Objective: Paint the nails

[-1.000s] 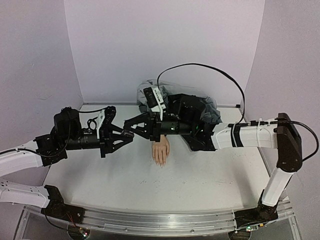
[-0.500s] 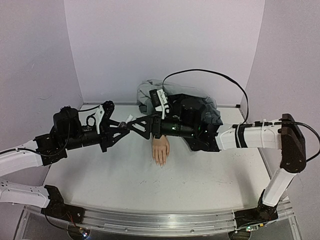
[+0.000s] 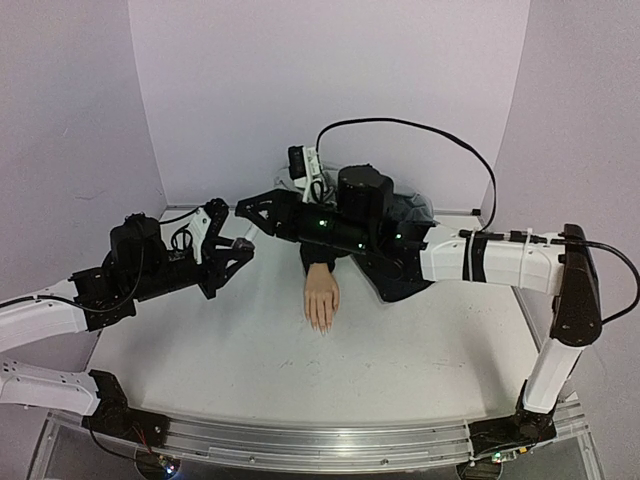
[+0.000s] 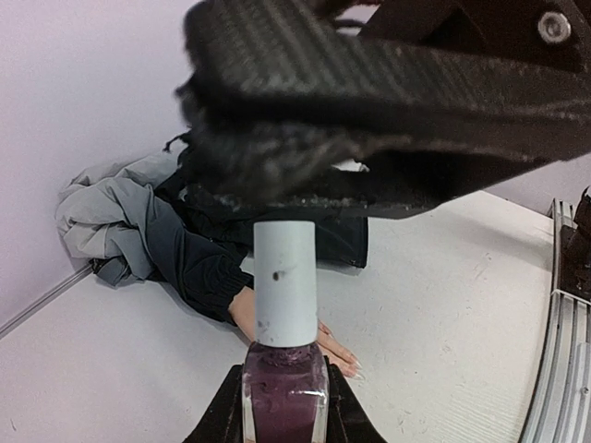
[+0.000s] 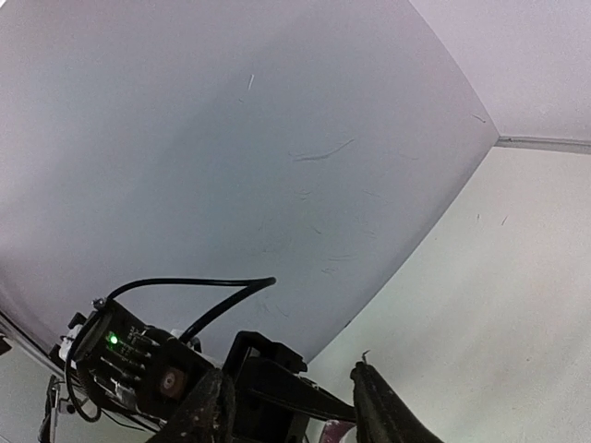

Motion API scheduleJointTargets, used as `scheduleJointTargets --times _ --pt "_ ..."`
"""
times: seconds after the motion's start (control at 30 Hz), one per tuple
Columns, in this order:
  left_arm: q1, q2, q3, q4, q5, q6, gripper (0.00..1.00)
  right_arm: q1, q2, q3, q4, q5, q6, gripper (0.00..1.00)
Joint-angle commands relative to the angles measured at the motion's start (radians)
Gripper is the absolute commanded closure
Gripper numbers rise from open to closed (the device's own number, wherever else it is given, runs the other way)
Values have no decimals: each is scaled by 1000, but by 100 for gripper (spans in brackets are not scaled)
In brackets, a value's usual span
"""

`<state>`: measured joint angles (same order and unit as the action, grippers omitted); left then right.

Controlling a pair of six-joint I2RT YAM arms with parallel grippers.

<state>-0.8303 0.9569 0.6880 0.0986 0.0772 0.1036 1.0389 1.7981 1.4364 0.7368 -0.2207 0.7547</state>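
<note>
The nails (image 3: pixel 321 326) are sitting at the tips of the mannequin hand (image 3: pixel 322 298), which is lying flat near the middle of the table (image 3: pixel 250 350). They are too small to read well, but no dark polish is showing on them, so painting is probably not begun. The hand's long axis is running from 12 to 6 o'clock, with the fingers pointing at 6 toward the arm bases and the wrist disappearing at 12 into a dark sleeve (image 4: pixel 199 268) and heaped clothing (image 4: pixel 106 208).

At about 10 o'clock from the hand, the left gripper (image 3: pixel 238 245) is clamping the polish bottle (image 4: pixel 284 397) upright, its white cap (image 4: pixel 284 281) on. The right gripper (image 3: pixel 252 207) is hovering just above the cap, jaws apart and holding nothing. Uncapping, loading the brush and coating every nail are all remaining.
</note>
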Motion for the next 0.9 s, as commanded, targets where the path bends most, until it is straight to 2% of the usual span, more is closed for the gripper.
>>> scheduleJointTargets --times 0.0,0.03,0.1,0.17,0.33,0.5,0.63,0.8,0.87 --pt "5 -18 66 29 -21 2 100 18 39 74 -25 70 39 58" --pt "5 -20 68 28 -22 5 100 19 36 72 -33 86 42 56" --pt "5 -23 68 27 -26 8 100 21 27 59 -43 131 43 42" --pt "5 -28 70 23 -29 8 100 24 22 48 -44 155 41 33" --pt "5 -35 73 19 -33 8 100 25 42 55 -48 146 52 34" --pt "5 -43 74 14 -40 8 100 35 75 83 -47 124 66 57" --pt "5 -46 76 11 -44 6 100 38 79 77 -6 111 51 64" --pt "5 -47 78 10 -22 -3 100 39 55 12 95 120 24 99" --pt "5 -48 77 10 -7 -6 100 37 46 1 110 110 -18 100"
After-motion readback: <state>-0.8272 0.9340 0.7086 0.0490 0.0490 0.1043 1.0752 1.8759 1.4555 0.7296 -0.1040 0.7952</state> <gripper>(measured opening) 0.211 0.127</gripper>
